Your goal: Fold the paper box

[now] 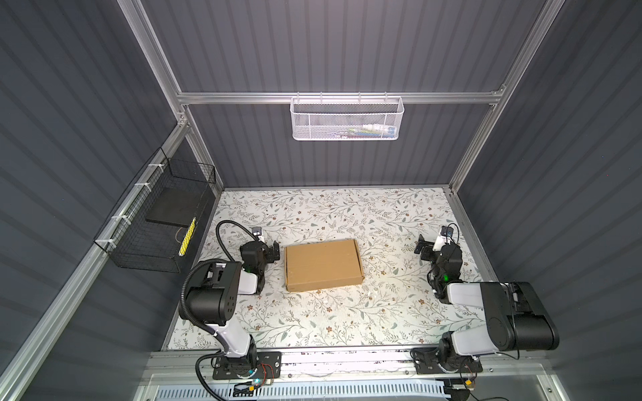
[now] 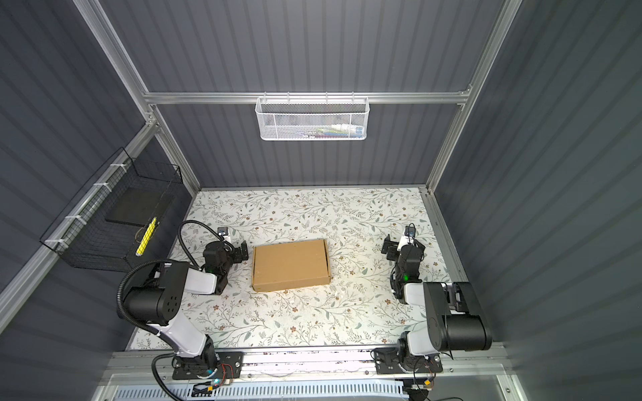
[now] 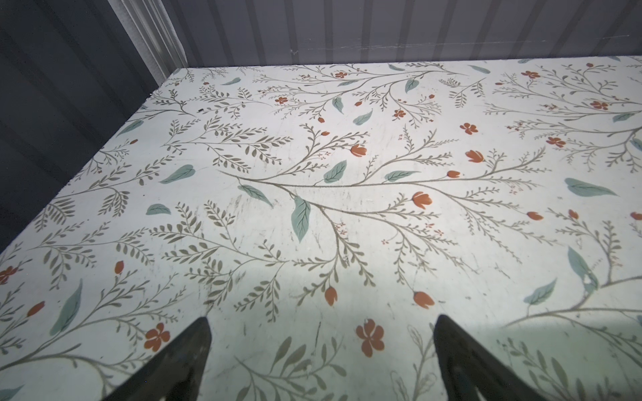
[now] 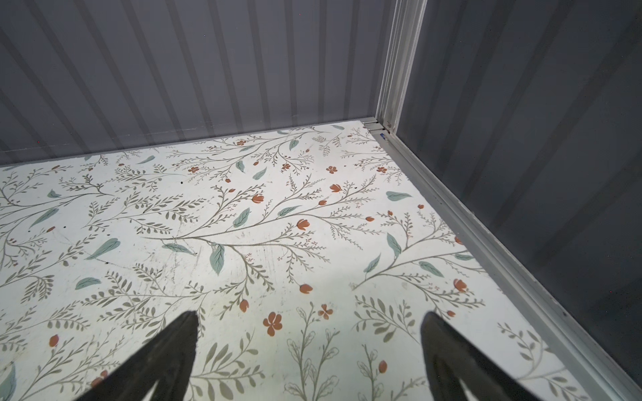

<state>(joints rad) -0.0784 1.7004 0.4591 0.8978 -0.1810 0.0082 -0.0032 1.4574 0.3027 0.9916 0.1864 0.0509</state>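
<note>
The paper box [image 1: 323,265] [image 2: 291,265] is brown cardboard. It lies in the middle of the floral table [image 1: 347,215] as a shallow rectangle with its lid down flat. My left gripper [image 1: 260,247] [image 2: 225,248] rests just left of the box, apart from it. Its jaws are open, and only bare table shows between them in the left wrist view [image 3: 323,323]. My right gripper [image 1: 439,246] [image 2: 404,246] rests well to the right of the box, open too, with only tabletop between its fingers [image 4: 310,317]. Neither wrist view shows the box.
A black wire basket [image 1: 153,222] on the left wall holds a black flat slab [image 1: 170,206] and a yellow strip [image 1: 187,236]. A white mesh basket [image 1: 347,119] hangs on the back rail. Grey ribbed walls and aluminium rails close in the table on three sides.
</note>
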